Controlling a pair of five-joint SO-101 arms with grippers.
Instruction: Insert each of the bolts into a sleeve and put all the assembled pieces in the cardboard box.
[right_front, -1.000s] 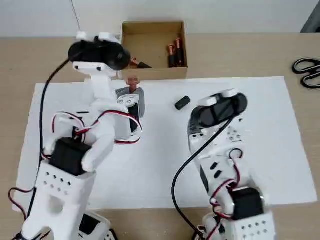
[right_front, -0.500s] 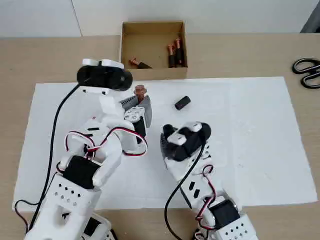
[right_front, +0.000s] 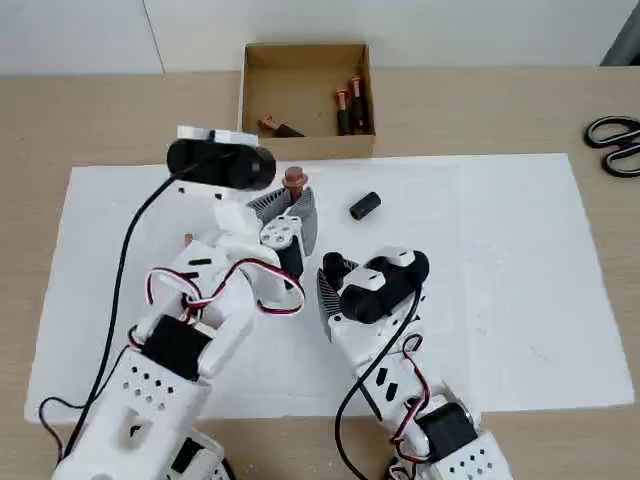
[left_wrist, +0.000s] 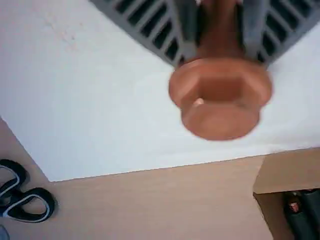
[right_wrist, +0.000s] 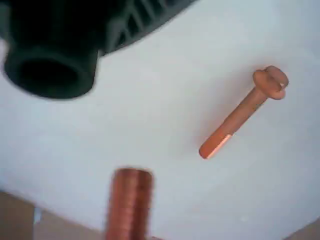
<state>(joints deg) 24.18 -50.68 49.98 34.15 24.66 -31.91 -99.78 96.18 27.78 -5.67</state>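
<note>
- Draws a bolt, clenched in the left jaws, away from the cardboard box.
- Swings the right jaws, grasping a black sleeve, in beside it over the worktop.
- Sets up insertion; nothing mated yet.

Left gripper clamped, right gripper clamped; 2 arms bent, tips near.

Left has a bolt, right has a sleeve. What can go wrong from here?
1. The held bolt in the left gripper and the held sleeve in the right gripper are apart and offset; the tip may miss the bore.
2. The loose bolt lies on the paper close by; a sweep might knock it.
3. The spare sleeve is round and may roll if brushed.
</note>
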